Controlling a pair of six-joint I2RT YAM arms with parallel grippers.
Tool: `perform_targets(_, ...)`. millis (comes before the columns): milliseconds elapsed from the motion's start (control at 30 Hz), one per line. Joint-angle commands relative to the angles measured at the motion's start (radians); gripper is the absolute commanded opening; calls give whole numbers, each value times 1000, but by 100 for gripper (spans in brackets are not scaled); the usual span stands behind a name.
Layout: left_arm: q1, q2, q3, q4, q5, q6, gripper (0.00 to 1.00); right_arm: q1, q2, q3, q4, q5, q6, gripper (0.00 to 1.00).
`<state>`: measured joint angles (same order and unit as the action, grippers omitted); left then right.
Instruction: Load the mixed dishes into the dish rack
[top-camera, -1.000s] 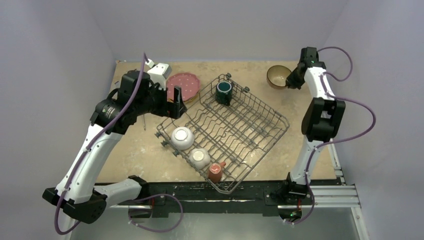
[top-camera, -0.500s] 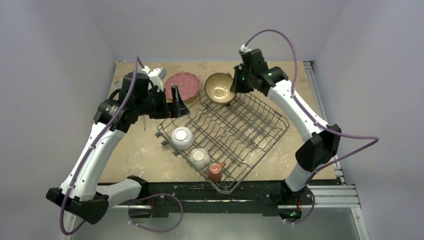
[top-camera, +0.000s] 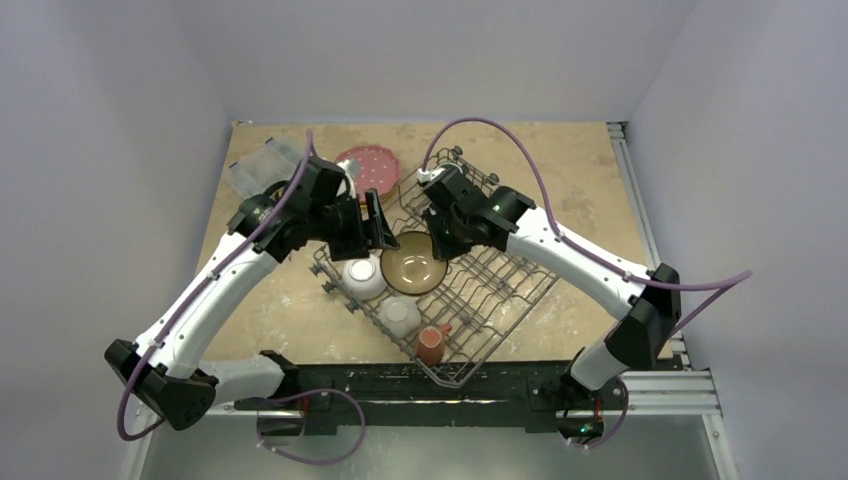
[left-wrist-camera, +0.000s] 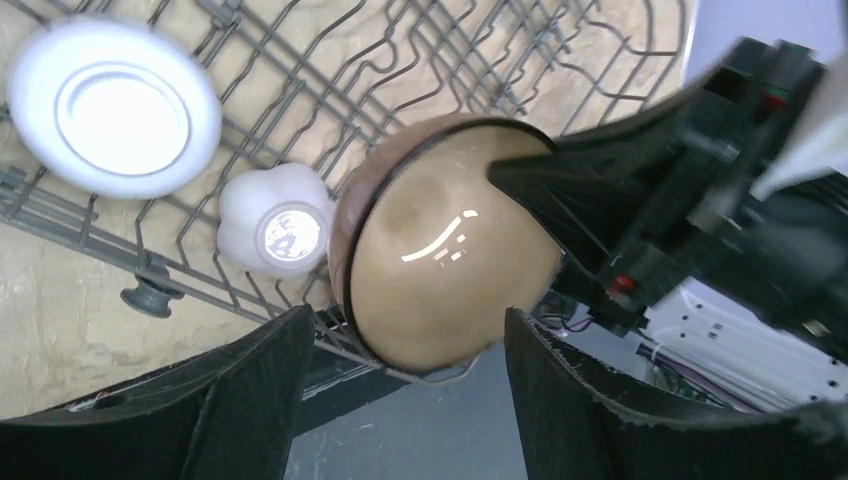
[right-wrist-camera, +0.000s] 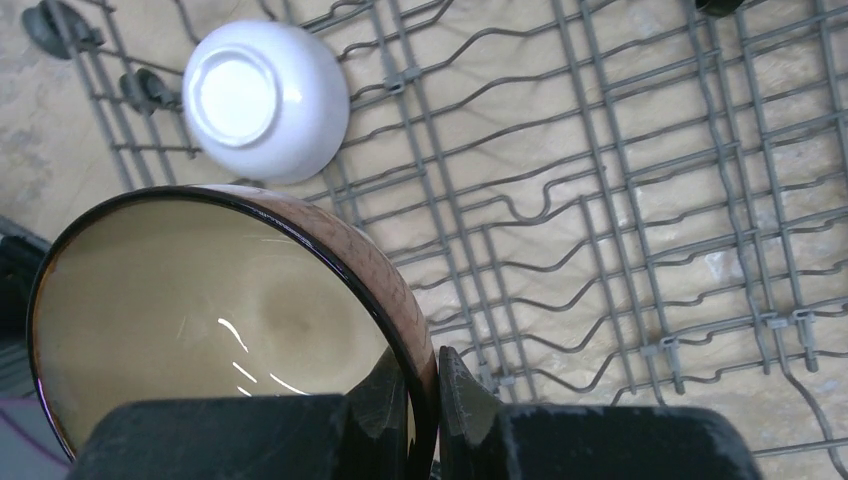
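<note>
My right gripper is shut on the rim of the brown bowl and holds it tilted over the near-left part of the grey wire dish rack. In the right wrist view the fingertips pinch the bowl's rim. My left gripper is open and empty just left of the bowl; its wrist view shows the bowl between the spread fingers. The white bowl, small floral bowl and red mug sit in the rack. The pink dotted plate lies behind the rack. The teal mug and yellow plate are hidden.
A clear plastic box sits at the far left of the table. The two arms nearly meet over the rack's left corner. The rack's right half holds only bare tines. Purple cables loop above both arms.
My right arm carried the brown bowl from the far right table corner to the rack's back, then down over its left part. My left gripper swung right toward the bowl.
</note>
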<state>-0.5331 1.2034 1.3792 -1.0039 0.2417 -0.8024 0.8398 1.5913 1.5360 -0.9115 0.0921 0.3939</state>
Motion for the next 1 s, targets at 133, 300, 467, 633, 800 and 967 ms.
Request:
perform_targets(133, -126, 31, 63, -136, -258, -23, 54, 80, -123, 7, 80, 62, 85, 0)
perform_targets(300, -153, 65, 82, -154, -261, -7, 50, 107, -144, 40, 73, 98, 98, 0)
perform_targets(467, -169, 83, 63, -121, -236, -1, 39, 121, -112, 117, 38, 150, 89, 0)
perform_targets(633, -174, 99, 89, -113, -211, 60, 14, 141, -73, 189, 3, 183, 83, 0)
perform_targets(800, -166, 117, 128, -102, -172, 112, 0, 143, -59, 211, -34, 174, 108, 9)
perform_targets(967, -61, 76, 62, 45, 84, 77, 0, 126, -92, 206, -38, 59, 114, 60)
